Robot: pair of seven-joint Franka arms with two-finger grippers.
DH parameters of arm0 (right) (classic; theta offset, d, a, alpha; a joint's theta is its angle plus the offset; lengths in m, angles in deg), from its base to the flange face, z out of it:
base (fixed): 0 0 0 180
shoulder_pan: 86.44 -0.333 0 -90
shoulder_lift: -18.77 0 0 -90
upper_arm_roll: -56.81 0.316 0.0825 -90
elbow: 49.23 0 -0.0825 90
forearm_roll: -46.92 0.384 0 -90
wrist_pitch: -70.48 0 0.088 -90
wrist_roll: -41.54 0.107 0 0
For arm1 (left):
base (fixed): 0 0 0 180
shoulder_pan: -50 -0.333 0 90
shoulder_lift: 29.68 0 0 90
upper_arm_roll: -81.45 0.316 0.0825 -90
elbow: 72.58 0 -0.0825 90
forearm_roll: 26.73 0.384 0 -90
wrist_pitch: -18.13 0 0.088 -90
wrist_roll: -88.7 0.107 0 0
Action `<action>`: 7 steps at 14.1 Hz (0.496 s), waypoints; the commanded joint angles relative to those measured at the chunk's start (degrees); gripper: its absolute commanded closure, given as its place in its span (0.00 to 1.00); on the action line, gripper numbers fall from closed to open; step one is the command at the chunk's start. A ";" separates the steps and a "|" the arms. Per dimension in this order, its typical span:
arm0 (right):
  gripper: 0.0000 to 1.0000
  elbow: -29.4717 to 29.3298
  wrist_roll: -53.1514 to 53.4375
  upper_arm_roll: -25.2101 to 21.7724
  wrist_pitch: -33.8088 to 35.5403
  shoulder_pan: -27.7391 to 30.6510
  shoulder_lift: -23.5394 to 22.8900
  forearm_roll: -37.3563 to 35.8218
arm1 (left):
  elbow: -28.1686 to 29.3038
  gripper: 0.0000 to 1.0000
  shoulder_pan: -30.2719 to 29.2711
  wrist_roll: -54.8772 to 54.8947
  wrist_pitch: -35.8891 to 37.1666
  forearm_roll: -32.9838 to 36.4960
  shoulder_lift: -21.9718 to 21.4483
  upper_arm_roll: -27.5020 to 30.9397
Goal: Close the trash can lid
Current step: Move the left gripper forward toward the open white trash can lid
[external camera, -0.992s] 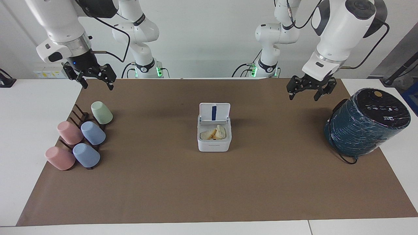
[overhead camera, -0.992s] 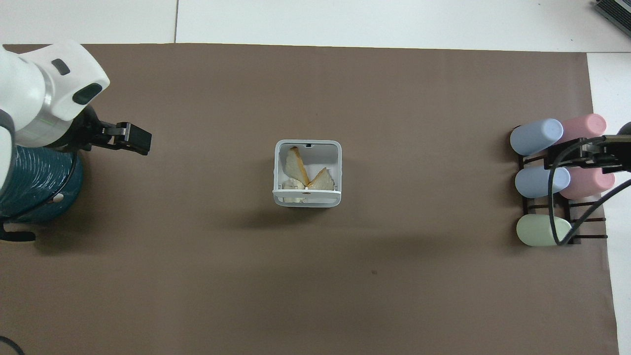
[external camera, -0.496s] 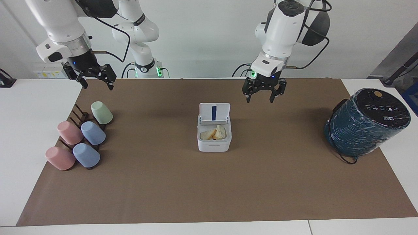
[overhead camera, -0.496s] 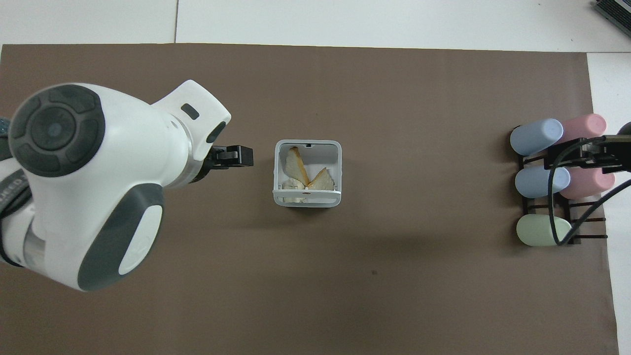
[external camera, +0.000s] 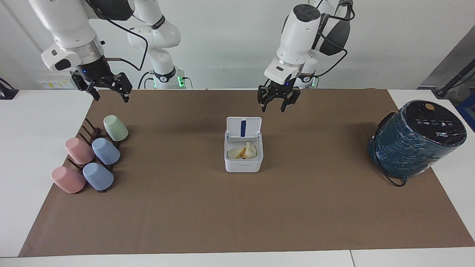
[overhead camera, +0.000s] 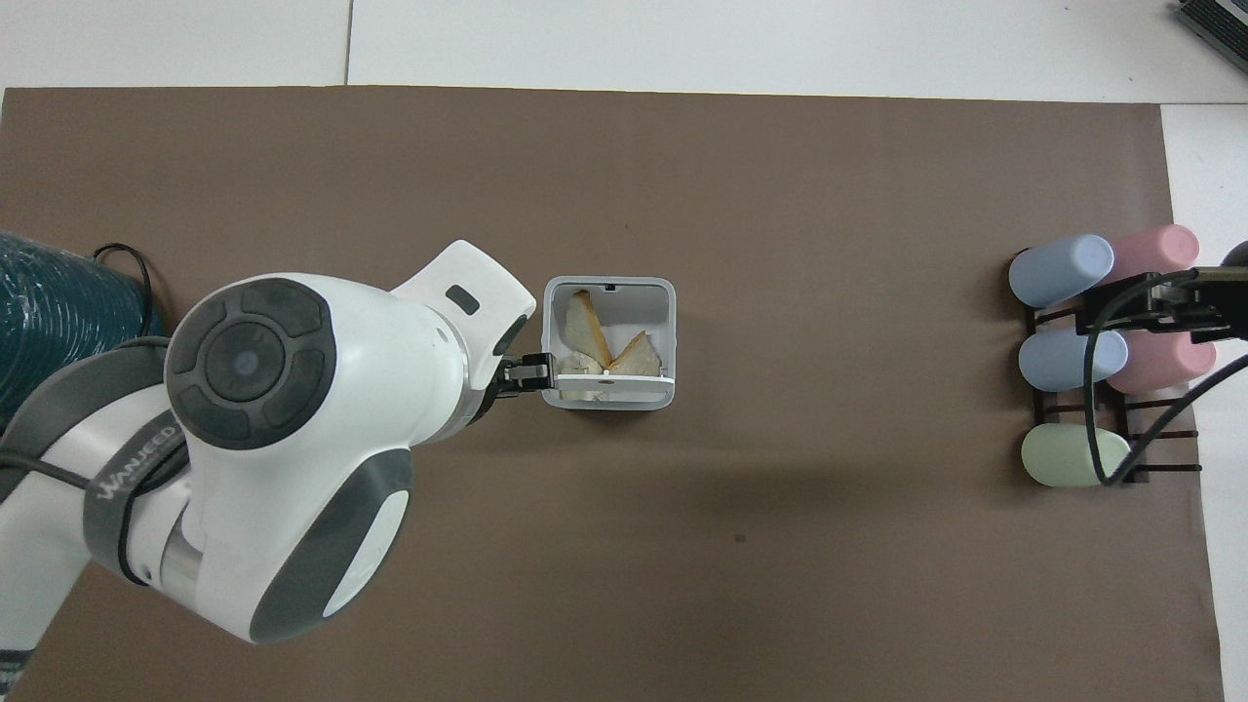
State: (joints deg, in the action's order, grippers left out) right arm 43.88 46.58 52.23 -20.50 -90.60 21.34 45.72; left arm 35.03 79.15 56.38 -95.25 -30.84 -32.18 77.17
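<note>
The can (external camera: 243,155) sits mid-mat (external camera: 185,207) on the surface, lid (external camera: 243,128) standing upright at its robot-side edge, blue stripe showing, scraps (external camera: 243,151) inside. My left gripper (external camera: 278,105) hangs in the air over the mat by the can's lid corner, toward my left arm's end, touching nothing; fingers (external camera: 285,105) mostly open, empty. My right gripper (external camera: 108,92) waits above the mat's edge over the cup rack (external camera: 91,152), well apart from the can, fingers spread wide, empty. The teal cylinder (external camera: 417,139) stands upright, well apart from the can at my left arm's end.
</note>
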 commanded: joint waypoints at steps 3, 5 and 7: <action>0.00 1.10 -1.26 0.00 0.45 0.12 1.21 0.42 | 3.31 0.57 4.50 -6.42 -4.13 -0.81 -1.64 0.93; 0.00 1.10 -1.26 0.00 0.45 0.12 1.30 0.42 | 3.48 0.73 5.56 -6.96 -5.36 -1.24 -1.20 0.93; 0.00 1.10 -1.26 0.00 0.45 0.12 1.30 0.42 | 4.27 0.86 6.17 -7.14 -8.60 -3.35 -0.50 0.93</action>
State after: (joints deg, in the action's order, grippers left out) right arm 43.88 46.58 52.23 -20.50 -90.60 21.34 45.72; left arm 36.85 84.00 49.96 -100.07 -32.17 -32.10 77.16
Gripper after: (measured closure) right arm 0.000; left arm 0.727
